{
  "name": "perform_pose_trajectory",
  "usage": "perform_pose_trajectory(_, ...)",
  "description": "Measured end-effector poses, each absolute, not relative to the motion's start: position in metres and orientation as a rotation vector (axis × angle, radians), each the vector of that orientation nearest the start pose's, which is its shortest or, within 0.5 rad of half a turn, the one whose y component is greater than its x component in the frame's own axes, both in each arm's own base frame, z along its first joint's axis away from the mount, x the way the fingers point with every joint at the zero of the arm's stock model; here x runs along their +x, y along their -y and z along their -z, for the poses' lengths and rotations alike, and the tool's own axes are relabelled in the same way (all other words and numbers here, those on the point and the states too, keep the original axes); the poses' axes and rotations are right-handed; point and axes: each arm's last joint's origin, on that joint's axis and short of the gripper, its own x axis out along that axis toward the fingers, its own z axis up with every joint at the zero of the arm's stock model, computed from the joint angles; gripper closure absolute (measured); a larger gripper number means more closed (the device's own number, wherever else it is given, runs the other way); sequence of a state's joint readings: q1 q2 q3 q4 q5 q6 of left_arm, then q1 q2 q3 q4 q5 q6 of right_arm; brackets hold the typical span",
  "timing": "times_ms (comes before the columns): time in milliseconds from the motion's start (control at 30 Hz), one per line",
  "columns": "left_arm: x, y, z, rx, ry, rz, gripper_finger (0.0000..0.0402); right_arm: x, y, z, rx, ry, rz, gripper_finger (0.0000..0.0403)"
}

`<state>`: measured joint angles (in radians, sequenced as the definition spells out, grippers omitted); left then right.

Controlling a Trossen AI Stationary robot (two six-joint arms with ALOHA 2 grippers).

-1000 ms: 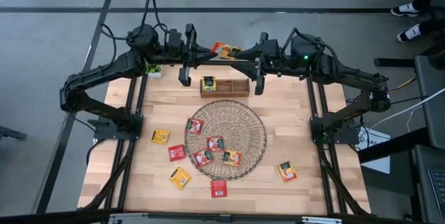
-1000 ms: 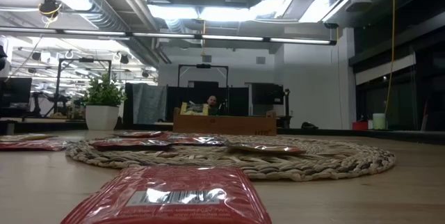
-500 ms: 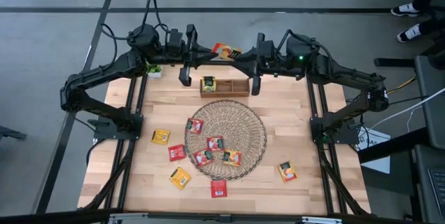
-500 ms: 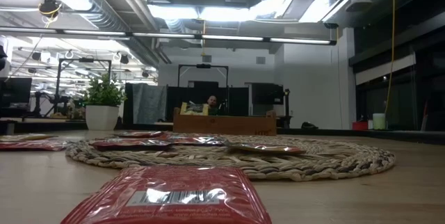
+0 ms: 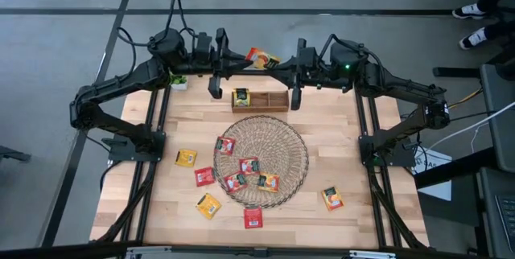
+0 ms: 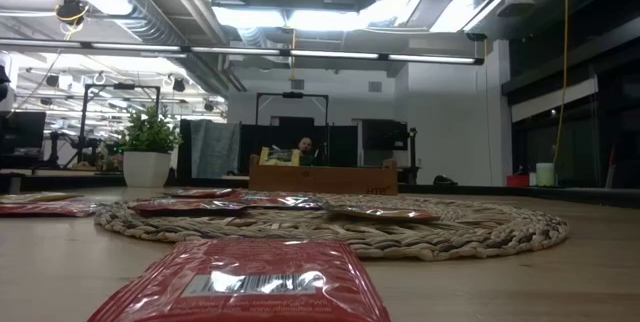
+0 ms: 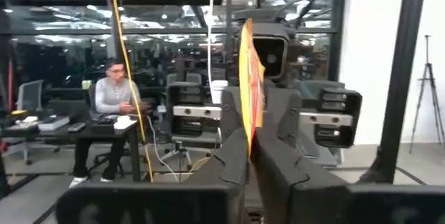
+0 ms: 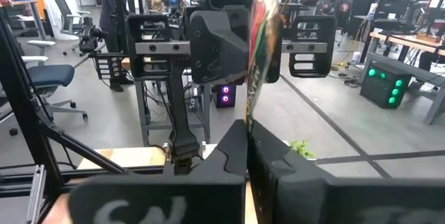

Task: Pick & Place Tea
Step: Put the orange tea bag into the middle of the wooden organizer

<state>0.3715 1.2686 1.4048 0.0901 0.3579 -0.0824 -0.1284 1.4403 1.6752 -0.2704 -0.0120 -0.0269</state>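
Observation:
An orange tea sachet [image 5: 259, 58] hangs in the air above the table's far edge, between my two grippers. My left gripper [image 5: 245, 61] reaches it from the left and my right gripper [image 5: 276, 62] from the right, both shut on it. Each wrist view shows the sachet edge-on between that arm's fingers. Another sachet [image 5: 241, 98] sits in the left compartment of a wooden box [image 5: 269, 101]. Several sachets lie on the round wicker mat [image 5: 282, 142], and several more lie flat on the table around it, among them a red one [image 6: 240, 282] at the near edge. My left gripper pinches one edge of the orange sachet [image 7: 248, 128] between its two fingers [image 7: 233, 154]. The fingers come level from the table's left. The sachet stands upright on edge, lifted clear of the table. My right gripper pinches the opposite edge of the same sachet [image 8: 252, 106] between its two fingers [image 8: 271, 158]. The fingers come level from the table's right, facing my left gripper. The sachet stands upright on edge between the two grippers.
A small potted plant [image 5: 178, 82] stands at the far left, beside the left arm. The wooden box lies just nearer than the grippers. People [image 7: 115, 102] are in the room beyond the table.
My right gripper has closed on the orange sachet. The sachet stays where it was, clear of the table.

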Motion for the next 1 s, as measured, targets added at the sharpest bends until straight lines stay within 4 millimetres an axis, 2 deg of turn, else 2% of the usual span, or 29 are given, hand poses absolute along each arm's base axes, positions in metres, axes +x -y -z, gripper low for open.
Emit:
perform_pose_trajectory(200,0.233,-0.094,-0.481,0.011,0.256,-0.063,0.0317,0.303,0.044,-0.471,0.014,-0.103,0.131,0.0401)
perform_pose_trajectory(433,0.216,-0.098,-0.48,-0.009,0.191,-0.097,0.0265,0.296,0.068,-0.457,0.083,-0.24,0.208,0.0401)
perform_pose_trajectory(567,0.214,-0.098,-0.477,-0.026,0.154,-0.101,0.0257,0.295,0.089,-0.451,0.132,-0.272,0.201,0.0402)
perform_pose_trajectory(667,0.212,-0.097,-0.478,-0.026,0.156,-0.1,0.0257,0.301,0.106,-0.441,0.163,-0.306,0.162,0.0402)
perform_pose_trajectory(833,0.211,-0.097,-0.478,-0.027,0.153,-0.1,0.026,0.313,0.129,-0.416,0.208,-0.41,0.14,0.0402)
perform_pose_trajectory(1000,0.21,-0.096,-0.479,-0.025,0.157,-0.104,0.026,0.321,0.143,-0.393,0.209,-0.522,0.148,0.0402)
